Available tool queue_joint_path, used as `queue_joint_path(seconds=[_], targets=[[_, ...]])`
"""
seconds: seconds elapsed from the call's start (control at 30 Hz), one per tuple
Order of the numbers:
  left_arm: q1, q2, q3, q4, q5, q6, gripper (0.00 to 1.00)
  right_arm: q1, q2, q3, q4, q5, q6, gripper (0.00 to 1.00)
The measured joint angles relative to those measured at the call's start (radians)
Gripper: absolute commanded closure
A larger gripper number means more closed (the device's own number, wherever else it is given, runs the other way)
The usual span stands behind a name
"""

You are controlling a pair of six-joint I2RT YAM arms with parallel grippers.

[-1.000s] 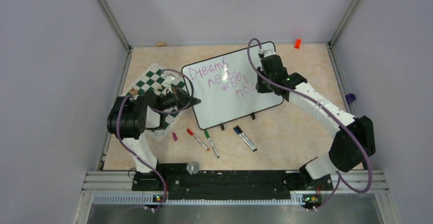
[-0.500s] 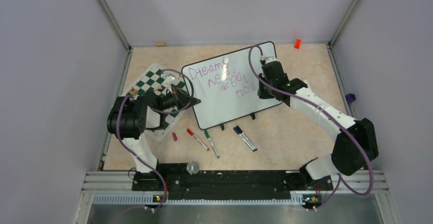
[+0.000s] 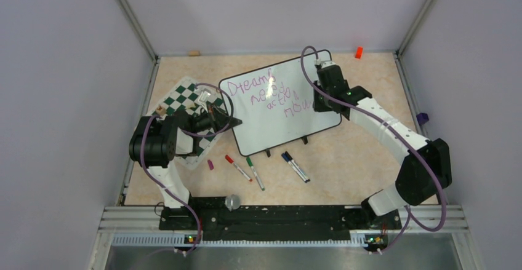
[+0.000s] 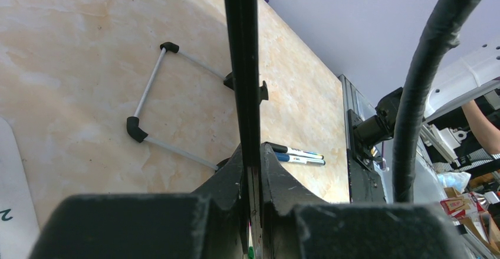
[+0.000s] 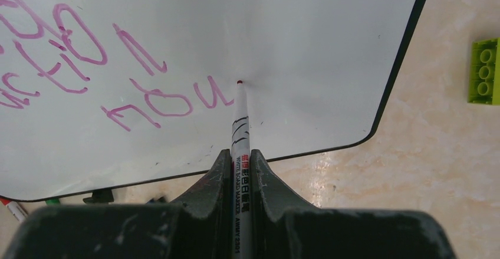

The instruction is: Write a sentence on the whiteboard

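Observation:
The whiteboard [image 3: 277, 128] stands tilted mid-table, its black frame edge-on [image 4: 241, 64] in the left wrist view. My left gripper [image 3: 231, 122] [image 4: 252, 156] is shut on the board's left edge. The sentence [image 3: 261, 93] is in purple-pink lettering, starting "Dreams"; its last line [image 5: 165, 102] ends just left of the marker tip. My right gripper [image 3: 319, 102] [image 5: 240, 154] is shut on a white whiteboard marker [image 5: 240, 130], whose tip touches the whiteboard [image 5: 306, 29] near its lower right corner.
A green-and-white chess mat [image 3: 180, 98] lies under the left arm. Red [image 3: 237, 167], green [image 3: 255, 172] and blue markers [image 3: 295, 166] [image 4: 298, 154] and a purple cap [image 3: 210, 165] lie in front. A green brick [image 5: 484, 70] and orange piece [image 3: 358, 52] lie to the right.
My right gripper has shifted a little right along the last line, and another letter stroke has appeared there. The left arm and board have stayed put.

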Motion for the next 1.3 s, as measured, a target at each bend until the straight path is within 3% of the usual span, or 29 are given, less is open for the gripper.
queue_joint_path(seconds=[0.43,0.7,0.8,1.0,1.07,1.17,1.3], targets=[[0.000,0.000,0.000,0.000,0.002,0.001,1.00,-0.003,-0.006,0.018,0.002,0.003,-0.007,1.00],[0.000,0.000,0.000,0.000,0.002,0.005,1.00,-0.005,-0.095,-0.012,0.065,0.006,-0.007,1.00],[0.000,0.000,0.000,0.000,0.002,0.005,0.85,-0.007,-0.134,-0.030,0.080,0.010,-0.008,1.00],[-0.003,0.000,-0.001,-0.002,0.044,0.040,0.65,-0.007,-0.157,-0.036,0.110,0.010,-0.007,1.00],[-0.005,0.000,-0.002,-0.002,0.063,0.049,0.47,-0.008,-0.157,-0.036,0.111,0.010,-0.007,1.00],[-0.005,0.000,-0.002,-0.002,0.078,0.062,0.04,-0.008,-0.157,-0.036,0.113,0.010,-0.008,1.00],[-0.005,0.000,-0.006,-0.003,0.086,0.069,0.01,-0.008,-0.158,-0.036,0.114,0.010,-0.009,1.00]])
